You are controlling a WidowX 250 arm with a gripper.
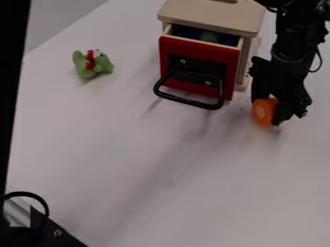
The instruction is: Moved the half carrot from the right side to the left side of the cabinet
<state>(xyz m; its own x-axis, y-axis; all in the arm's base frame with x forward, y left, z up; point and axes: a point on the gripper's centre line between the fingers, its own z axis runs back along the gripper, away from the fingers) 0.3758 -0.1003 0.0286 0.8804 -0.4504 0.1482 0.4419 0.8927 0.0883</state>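
At the right, beside the cabinet, my gripper (272, 107) points down, shut on the orange half carrot (263, 112). The round, paler cut face of the carrot is turned toward the camera, and the fingers hide part of its right side. How far its lower edge is from the table is hard to tell. The wooden cabinet (209, 15) stands at the top centre, just left of the gripper. Its red drawer (226, 67) has a black handle and is pulled partly out, with something blue and green inside.
A green toy figure (93, 65) with a red part lies on the white table (129, 159), left of the cabinet. The drawer's handle (190, 100) juts toward the camera. Black hardware (48, 231) occupies the lower left corner, and a dark band runs down the left edge.
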